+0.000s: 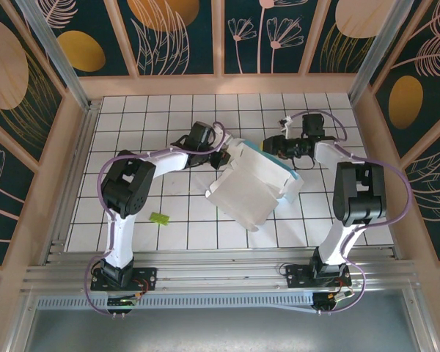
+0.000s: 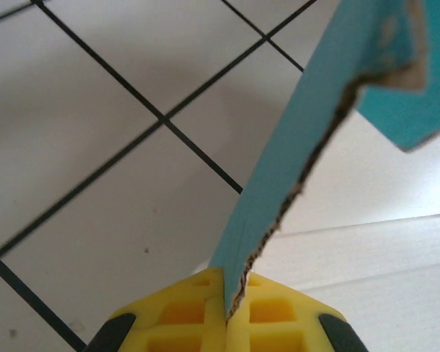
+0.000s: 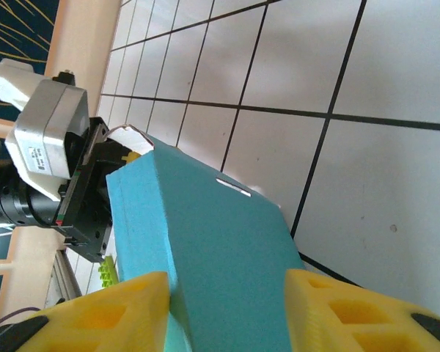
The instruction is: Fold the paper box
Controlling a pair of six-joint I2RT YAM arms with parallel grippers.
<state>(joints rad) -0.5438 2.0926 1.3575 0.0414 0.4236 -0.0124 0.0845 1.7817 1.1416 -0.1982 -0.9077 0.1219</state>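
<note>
Turquoise paper box (image 1: 251,194) is clamped at its edge by the left gripper (image 2: 227,293) to steady it. The right gripper (image 3: 227,282) straddles it, and I cannot tell if it grips.

paper box (image 1: 249,192) blocks the middle; bare tiles (image 1: 161,114) behind it give passage.

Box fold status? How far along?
Done: the paper box is partly formed, side walls raised, white inside showing. In hand: left pincer shut on a turquoise flap edge; right pincer straddles a turquoise panel, grip unclear. Left: the shape is open and loose, flaps stick out, not yet flat.
</note>
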